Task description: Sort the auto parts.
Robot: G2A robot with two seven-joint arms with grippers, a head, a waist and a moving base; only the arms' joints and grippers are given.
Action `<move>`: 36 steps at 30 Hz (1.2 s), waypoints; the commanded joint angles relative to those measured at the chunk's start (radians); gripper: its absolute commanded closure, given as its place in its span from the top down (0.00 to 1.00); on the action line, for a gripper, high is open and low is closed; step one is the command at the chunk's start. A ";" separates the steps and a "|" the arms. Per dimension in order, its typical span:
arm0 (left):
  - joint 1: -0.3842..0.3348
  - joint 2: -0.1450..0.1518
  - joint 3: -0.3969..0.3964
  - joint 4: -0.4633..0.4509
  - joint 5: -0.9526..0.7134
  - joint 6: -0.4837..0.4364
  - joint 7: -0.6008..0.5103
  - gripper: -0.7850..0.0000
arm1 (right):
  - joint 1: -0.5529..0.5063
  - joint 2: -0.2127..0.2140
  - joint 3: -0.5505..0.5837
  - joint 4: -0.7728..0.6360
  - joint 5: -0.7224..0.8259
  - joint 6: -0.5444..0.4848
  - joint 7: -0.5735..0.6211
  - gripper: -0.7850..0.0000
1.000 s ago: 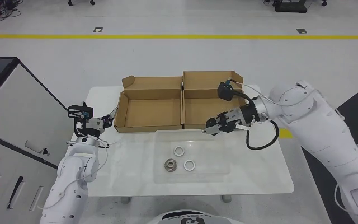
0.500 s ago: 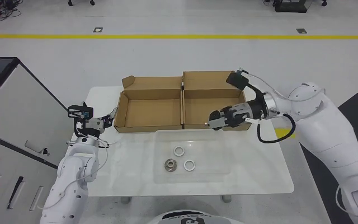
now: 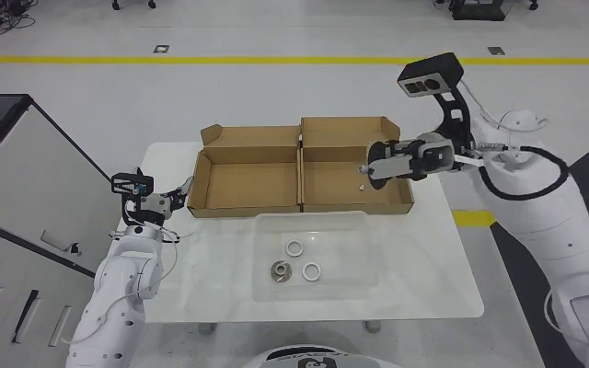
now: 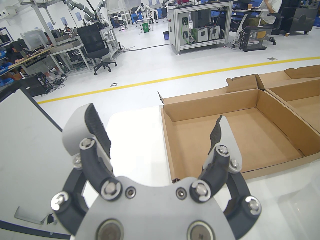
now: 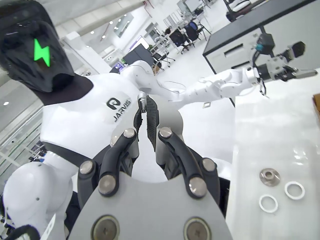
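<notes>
Top view has the right hand [image 3: 362, 172] hanging over the right box [image 3: 327, 189], roughly above the middle of its floor. On my right wrist cam the fingers are pinched nearly all the way together. A small silver part [image 5: 142, 100] is caught right at the tips. It looks ribbed or threaded, and I can't tell more than that.

My left hand [image 4: 155, 118] sits out at the left edge of the bench [image 3: 433, 276], just beside the left box [image 3: 247, 189]. Its fingers are spread wide with nothing between them.

Both cardboard boxes stand side by side and touching, with their flaps up along the far side.

Other parts lie on the clear tray [image 3: 359, 239], on the near side of the boxes. One white ring [image 3: 295, 248] is closer to the boxes and a second ring [image 3: 312, 272] is closer to me. A metal flanged piece [image 3: 279, 270] sits just beside both of them. None of the three touch, far as I can see, and they're well apart from either hand.
</notes>
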 commanded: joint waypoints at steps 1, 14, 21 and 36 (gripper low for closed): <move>0.000 0.000 0.000 0.000 0.000 0.000 0.000 1.00 | 0.020 -0.014 0.000 0.001 0.049 0.011 0.011 0.00; 0.000 0.000 0.000 0.000 0.000 0.000 0.000 1.00 | 0.078 -0.109 0.009 0.014 0.236 0.070 0.070 0.00; 0.000 0.000 0.000 0.000 0.000 0.000 0.000 1.00 | 0.101 -0.162 0.012 -0.003 0.340 0.098 0.098 0.00; 0.000 0.000 0.000 0.000 0.000 0.000 0.000 1.00 | 0.095 -0.184 0.017 -0.030 0.359 0.114 0.074 0.00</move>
